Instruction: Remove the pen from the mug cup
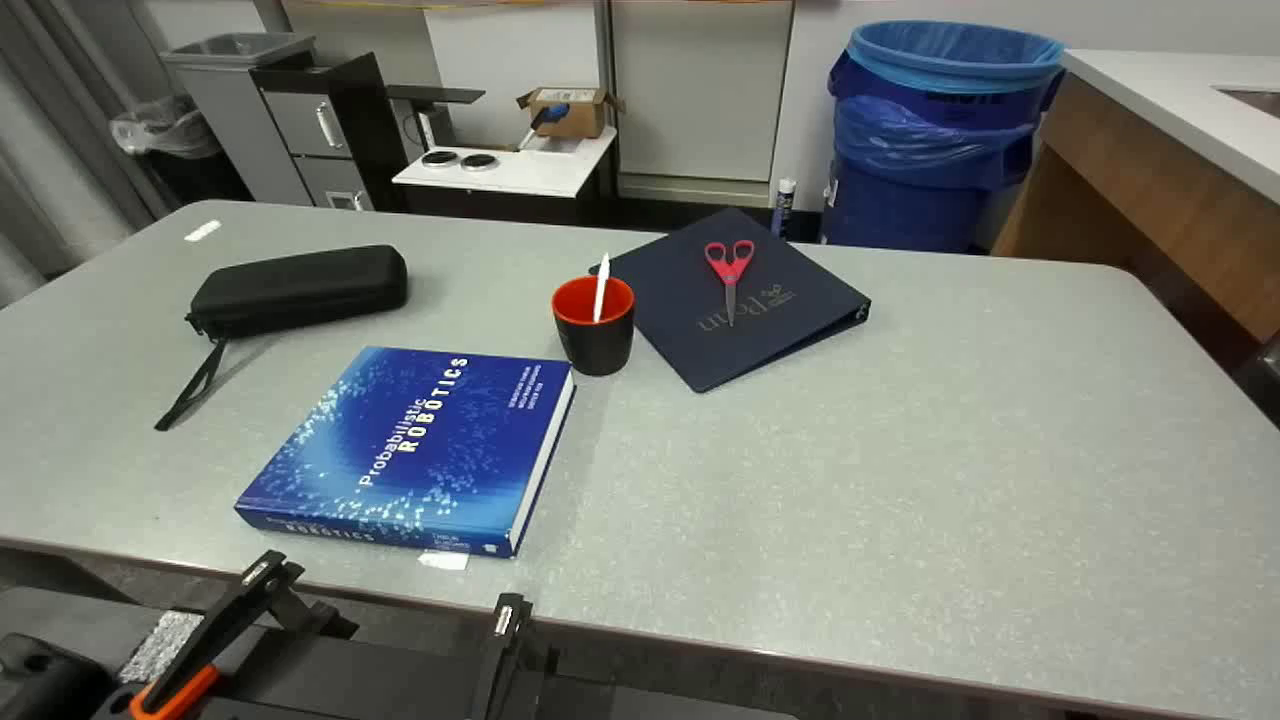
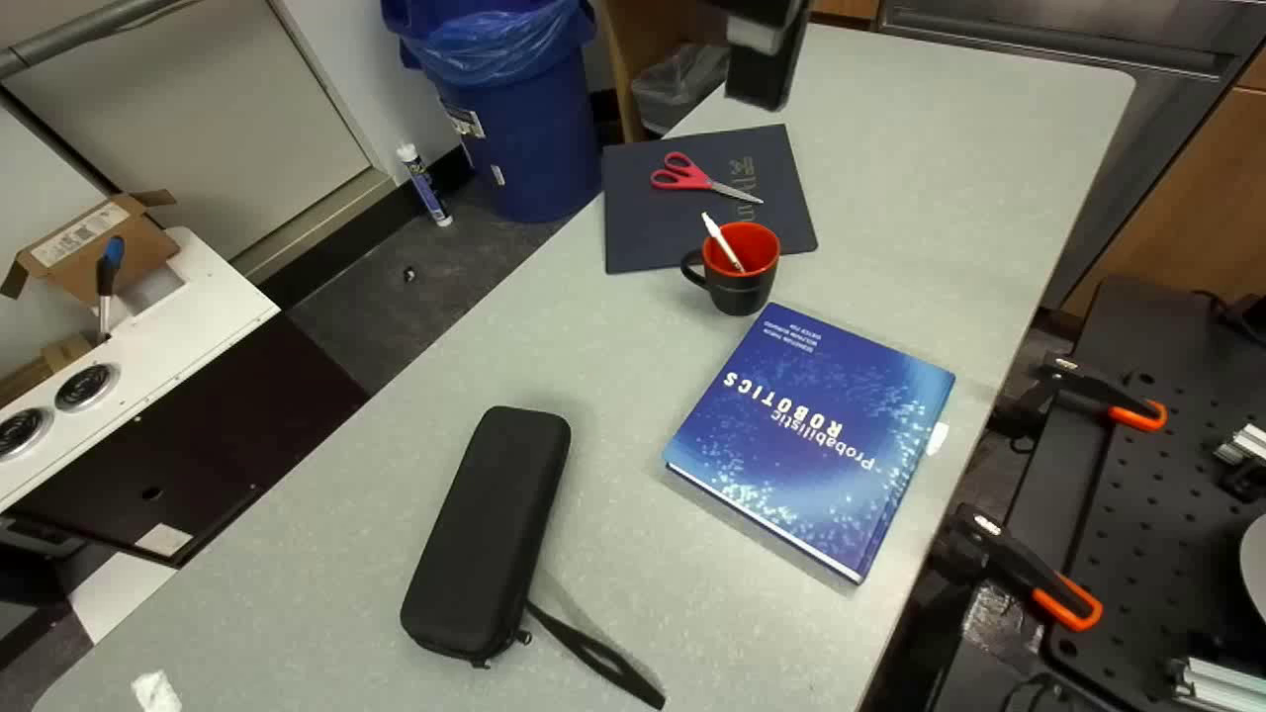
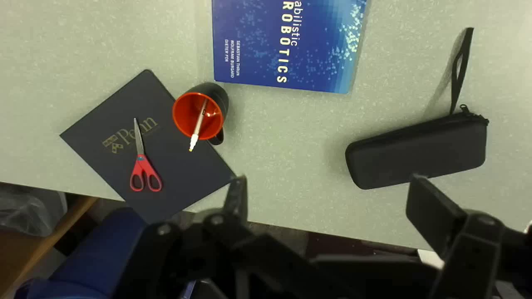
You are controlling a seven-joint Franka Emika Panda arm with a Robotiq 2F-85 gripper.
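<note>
So the end effector (image 3: 328,189) shows up in the wrist view with its fingers (image 3: 432,214) spread wide apart, counter (image 3: 299,195) showing through the gap. It's high up, well above the counter. The pen (image 1: 601,288) is sitting in the mug (image 1: 592,342), well apart from those fingers: in both exterior views it leans at a slant, whitish end poking up out of the top and the lower part down in the red inside. The mug itself is upright on the counter, dark on the outside, and you can spot its handle (image 2: 686,267) in an exterior view and in the wrist view. It's just beside one corner of the blue book (image 1: 420,450) (Probabilistic Robotics, lying flat, cover up) and right by the dark binder (image 1: 680,290) too, though I can't say whether it actually touches either. Scissors (image 3: 141,159) with red handles are lying on top of the binder, blades (image 3: 139,139) reaching the gold Penn lettering (image 3: 149,123). There's also a black case (image 3: 419,151) lying well apart from the mug, with a strap (image 3: 456,89) trailing off one end. Big blue bin (image 1: 900,215) stands on the floor (image 2: 465,257) past the counter's edge, bag (image 1: 925,145) hanging over its side.
</note>
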